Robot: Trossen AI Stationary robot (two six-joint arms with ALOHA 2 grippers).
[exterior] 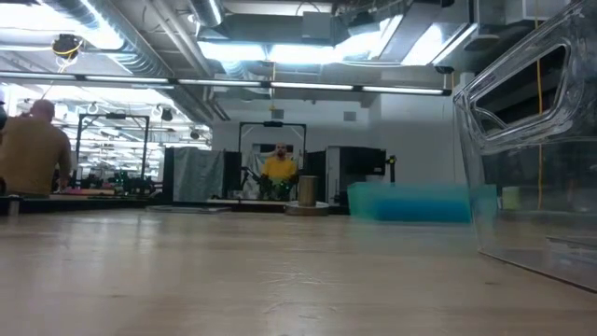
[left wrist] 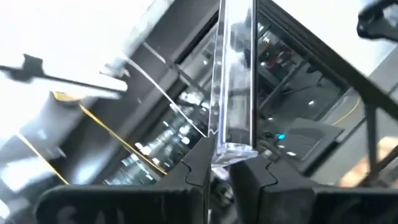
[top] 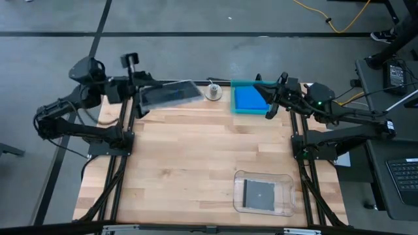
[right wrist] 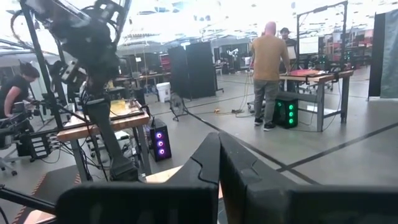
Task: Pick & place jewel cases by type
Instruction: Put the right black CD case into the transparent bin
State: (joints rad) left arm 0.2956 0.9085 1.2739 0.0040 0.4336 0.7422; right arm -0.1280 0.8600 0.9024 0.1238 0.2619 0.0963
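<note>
Table point(top: 189, 163): we saw sorting nearly complete | teal tray point(top: 251, 99) at far edge held blue jewel cases point(top: 248, 98) | clear tray point(top: 264, 192) near front held a dark jewel case point(top: 259, 193) | left gripper point(left wrist: 217, 167) clamped a clear jewel case above the far-left corner, apparently moving it | right gripper point(right wrist: 219, 168) hovered by the teal tray, fingers together, empty.
</note>
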